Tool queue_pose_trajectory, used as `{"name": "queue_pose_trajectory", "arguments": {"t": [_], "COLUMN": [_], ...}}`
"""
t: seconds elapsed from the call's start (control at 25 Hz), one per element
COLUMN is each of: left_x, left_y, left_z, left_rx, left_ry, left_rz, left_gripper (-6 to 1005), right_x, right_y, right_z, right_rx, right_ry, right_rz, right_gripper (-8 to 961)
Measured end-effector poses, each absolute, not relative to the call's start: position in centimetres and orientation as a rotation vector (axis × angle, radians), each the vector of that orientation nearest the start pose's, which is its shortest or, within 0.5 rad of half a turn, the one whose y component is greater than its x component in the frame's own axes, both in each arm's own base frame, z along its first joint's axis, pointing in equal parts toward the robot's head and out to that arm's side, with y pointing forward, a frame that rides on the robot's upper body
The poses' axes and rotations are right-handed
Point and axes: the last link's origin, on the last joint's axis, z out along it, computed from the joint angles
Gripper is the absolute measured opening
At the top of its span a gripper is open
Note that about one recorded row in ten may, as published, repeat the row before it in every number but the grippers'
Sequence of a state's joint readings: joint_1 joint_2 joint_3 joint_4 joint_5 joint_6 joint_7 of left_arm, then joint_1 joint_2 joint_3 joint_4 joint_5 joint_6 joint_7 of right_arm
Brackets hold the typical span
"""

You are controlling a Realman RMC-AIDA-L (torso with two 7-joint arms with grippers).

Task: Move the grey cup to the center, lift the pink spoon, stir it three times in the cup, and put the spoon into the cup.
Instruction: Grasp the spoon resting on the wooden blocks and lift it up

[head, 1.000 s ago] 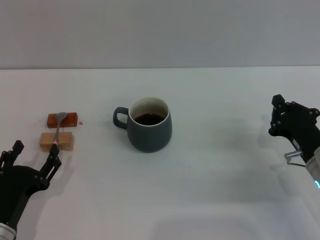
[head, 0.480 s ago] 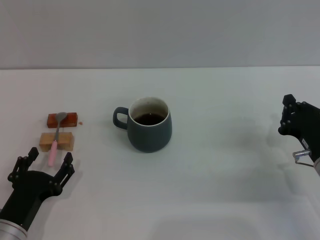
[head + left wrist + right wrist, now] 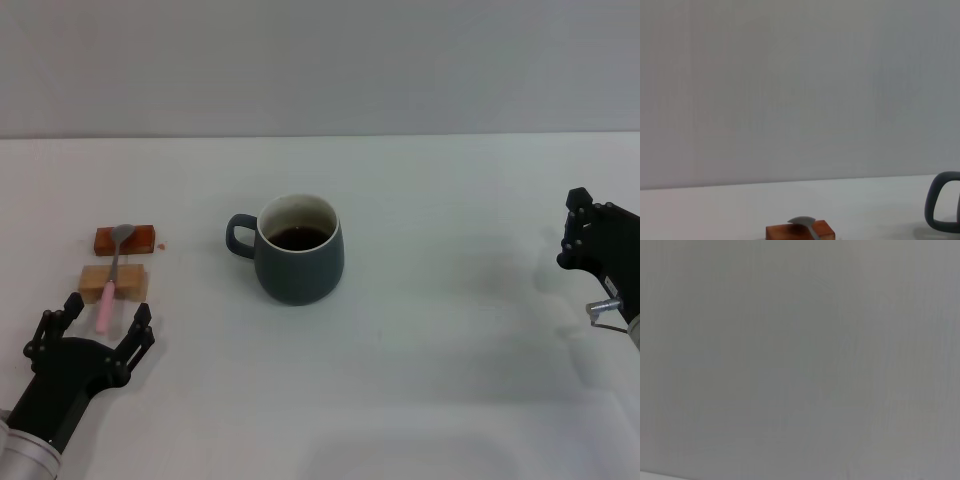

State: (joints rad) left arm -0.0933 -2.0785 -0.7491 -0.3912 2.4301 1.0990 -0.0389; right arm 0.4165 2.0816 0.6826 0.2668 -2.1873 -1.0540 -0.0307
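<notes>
Spoon pickup in hand: left pincer (image 3: 93,322), spread and empty, sits just short of pink spoon (image 3: 108,290)'s handle end; next advance, clench.

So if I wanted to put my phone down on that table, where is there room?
Widest bare stretch: between the grey cup and the right gripper at the table's right edge. The table in front of the cup is bare too. It's crowded at the left: the pink spoon lies across two blocks, with the open left gripper just before them.
</notes>
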Motion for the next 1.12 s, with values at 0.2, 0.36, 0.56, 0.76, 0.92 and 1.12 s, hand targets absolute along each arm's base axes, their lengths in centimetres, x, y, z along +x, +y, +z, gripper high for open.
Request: {"name": "queue_pose_trajectory", "arguments": {"t": [0.2,0.36,0.56,0.76,0.92,1.12], "left_x": [-35.24,-35.38,-35.51,-35.66,-35.71,-35.83], "left_y": [22.99,23.23,23.51,23.62,23.61,23.44], "left_z": [-6.50,-6.49,-6.61,-6.55,-6.47,-6.46], "left_rx": [-1.734,-1.740,-1.746,-1.742,-1.733,-1.731], "left_ry": [-0.669,-0.669,-0.679,-0.685,-0.691,-0.697], "left_rz": [-0.573,-0.561,-0.546,-0.538,-0.540,-0.538], "left_gripper": [839,839,839,839,838,838], "right_x": [31.59,31.60,31.62,31.51,31.44,31.41], "right_y": [32.57,32.59,32.60,32.70,32.74,32.73], "right_z": [-4.85,-4.83,-4.81,-4.81,-4.84,-4.87], "right_rx": [-1.733,-1.733,-1.732,-1.733,-1.734,-1.734], "right_ry": [0.493,0.492,0.493,0.490,0.489,0.490], "right_rz": [0.573,0.573,0.572,0.575,0.576,0.577], "right_gripper": [-1,-1,-1,-1,0,0]}}
